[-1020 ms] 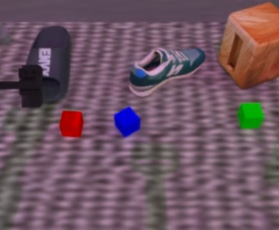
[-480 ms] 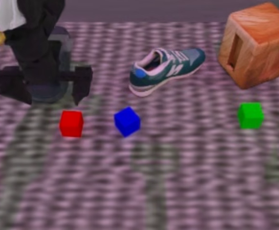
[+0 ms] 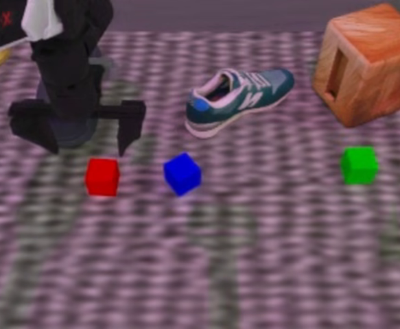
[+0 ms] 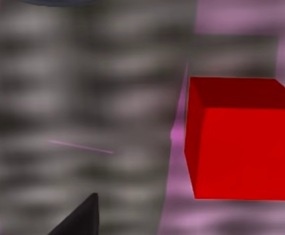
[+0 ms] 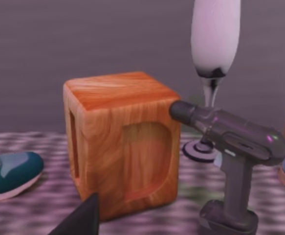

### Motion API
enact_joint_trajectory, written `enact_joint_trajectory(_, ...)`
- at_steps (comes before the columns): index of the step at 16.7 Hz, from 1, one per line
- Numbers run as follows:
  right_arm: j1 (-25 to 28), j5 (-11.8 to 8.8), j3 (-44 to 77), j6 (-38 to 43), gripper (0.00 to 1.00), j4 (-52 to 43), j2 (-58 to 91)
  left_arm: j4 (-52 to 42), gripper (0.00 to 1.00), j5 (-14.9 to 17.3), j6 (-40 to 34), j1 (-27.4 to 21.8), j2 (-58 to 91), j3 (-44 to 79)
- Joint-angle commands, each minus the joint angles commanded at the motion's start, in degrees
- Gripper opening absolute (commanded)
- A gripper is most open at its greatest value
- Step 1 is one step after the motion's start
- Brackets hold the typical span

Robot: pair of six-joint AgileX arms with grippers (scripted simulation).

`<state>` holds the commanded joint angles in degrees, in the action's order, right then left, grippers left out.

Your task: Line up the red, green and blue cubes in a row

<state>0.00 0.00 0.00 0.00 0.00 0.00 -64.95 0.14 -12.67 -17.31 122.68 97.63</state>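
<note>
Left hand [image 3: 86, 140] hovers just behind red cube [image 3: 102, 177], fingers spread wide, pointing down.

Top camera looks straight down. Left wrist camera sits very near the red cube [image 4: 242, 142], shared with top. Right wrist camera looks level at the wooden cube [image 5: 122, 142], far right.

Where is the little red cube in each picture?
Top view: the red cube sits toward the table's left, just in front of the open left gripper, with the blue cube beside it.
Left wrist view: it fills the right half.
Right wrist view: not in it.
Shared landmark: the purple woven cloth.
</note>
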Motion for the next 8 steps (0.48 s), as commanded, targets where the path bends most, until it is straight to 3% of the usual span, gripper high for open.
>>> enact_joint_trajectory(4,0.00,0.00,0.00,0.00,1.00,0.00,0.00,1.06,1.00,0.00,0.14,0.23,0.26,-0.87)
enact_joint_trajectory(8,0.00,0.00,0.00,0.00,1.00,0.00,0.00,9.27,1.00,0.03,0.19,0.15,3.46,-5.55)
